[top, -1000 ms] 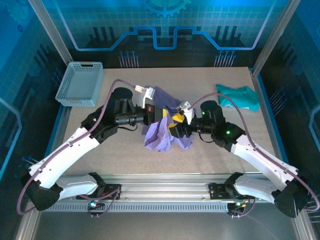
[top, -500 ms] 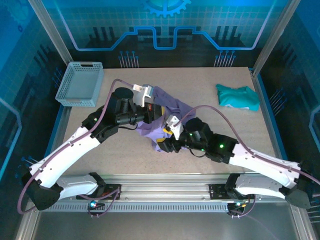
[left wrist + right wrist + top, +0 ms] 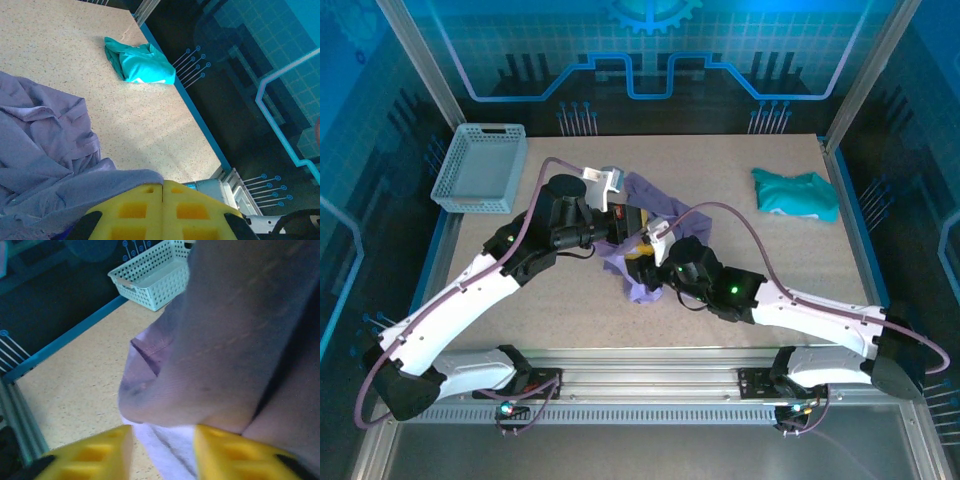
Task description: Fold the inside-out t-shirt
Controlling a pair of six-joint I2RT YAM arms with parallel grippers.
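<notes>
The left fingers [image 3: 132, 210] are pressed together tip to tip, with a bunch of the shirt [image 3: 45, 135] drawn up over them and pinched there. From that pinch the lavender cloth falls away in loose folds onto the counter [image 3: 60, 40]. The right fingers [image 3: 95, 452] stand apart. A pale fold of the shirt hangs down into the gap between them, and I cannot tell whether either finger touches it. Just above those fingers the cloth hangs in a broad curtain clear of the counter, with a stitched hem showing at its edge. From overhead, the two sets of fingers meet near the middle of the counter, the left coming in from the left and the right reaching across from the right to sit just in front of it. The shirt is crumpled around and between them, part of it spread on the counter behind the fingers and part bulging out on the near side. A teal garment [image 3: 798, 192] lies folded near the far right edge, well apart from the shirt. A perforated basket [image 3: 480, 168] sits at the far left corner.
</notes>
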